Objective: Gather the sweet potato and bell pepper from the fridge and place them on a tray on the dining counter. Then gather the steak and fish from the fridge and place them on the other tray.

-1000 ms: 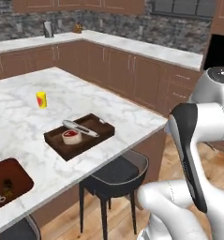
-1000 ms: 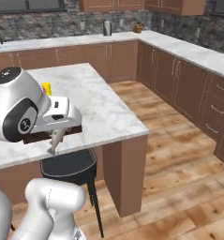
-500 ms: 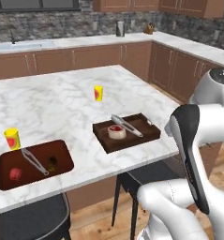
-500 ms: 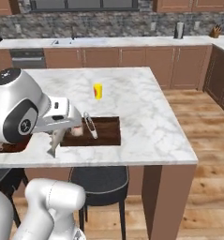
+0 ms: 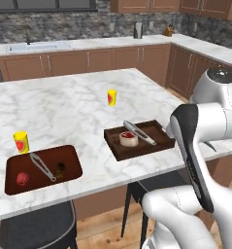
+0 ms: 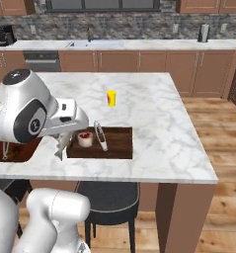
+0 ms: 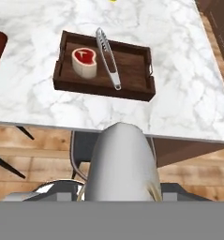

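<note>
My gripper point(image 6: 64, 142) is shut on the fish point(image 6: 59, 147), a silver-grey body that hangs below the hand just in front of the counter's near edge. The hand view looks past the fish point(image 7: 122, 164), which hides my fingertips. Beyond it lies a dark wooden tray point(image 7: 132, 70) with the steak point(image 7: 84, 61) and metal tongs point(image 7: 108, 56) in it. The same tray point(image 5: 141, 151) and steak point(image 5: 128, 138) sit near the counter's front edge. To the left, a second tray point(image 5: 71, 160) holds a red bell pepper point(image 5: 23, 178), a dark sweet potato point(image 5: 60, 168) and tongs.
Two yellow cups point(image 5: 111, 97) point(image 5: 21, 142) stand on the marble island. Dark stools point(image 6: 107, 195) point(image 5: 35, 228) are tucked under its near edge. Wooden floor runs to the right of the island; cabinets and a sink line the back wall.
The base has swung around, so the right base view now faces the island square on and the left one at an angle, with both trays in sight. The fish stays in my shut gripper.
</note>
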Controlling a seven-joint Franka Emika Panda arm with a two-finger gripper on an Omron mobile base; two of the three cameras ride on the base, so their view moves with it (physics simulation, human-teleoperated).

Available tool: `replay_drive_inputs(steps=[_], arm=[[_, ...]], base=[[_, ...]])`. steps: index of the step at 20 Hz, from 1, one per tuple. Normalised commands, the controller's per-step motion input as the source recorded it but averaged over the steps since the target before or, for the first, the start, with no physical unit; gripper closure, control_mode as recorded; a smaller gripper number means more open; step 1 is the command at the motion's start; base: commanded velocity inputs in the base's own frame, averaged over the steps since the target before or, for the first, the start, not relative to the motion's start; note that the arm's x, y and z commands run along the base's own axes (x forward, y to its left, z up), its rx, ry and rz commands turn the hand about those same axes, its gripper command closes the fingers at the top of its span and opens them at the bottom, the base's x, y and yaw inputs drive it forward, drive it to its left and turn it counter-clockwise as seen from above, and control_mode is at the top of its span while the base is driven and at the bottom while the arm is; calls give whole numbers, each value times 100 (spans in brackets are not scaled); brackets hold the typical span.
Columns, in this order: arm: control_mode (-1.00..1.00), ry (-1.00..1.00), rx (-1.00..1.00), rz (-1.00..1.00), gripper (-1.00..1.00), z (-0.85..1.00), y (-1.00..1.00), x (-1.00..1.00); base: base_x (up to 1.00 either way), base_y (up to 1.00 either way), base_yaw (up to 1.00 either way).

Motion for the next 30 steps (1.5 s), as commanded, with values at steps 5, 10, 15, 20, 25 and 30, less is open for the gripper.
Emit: replay_drive_inputs(steps=[5,10,15,20,25,30], arm=[[-100,12,0,0,100,-27,0,100],[-100,13,0,0,100,-39,0,93],[-100,15,0,1,100,-55,0,79],[-100,9,0,2,100,-58,-6,81],[-100,2,2,3,100,-44,-33,77],[-100,0,0,4,100,-45,-30,75]], base=[[0,0,0],[0,0,0],[0,0,0],[0,0,0],[0,0,0],[0,0,0]])
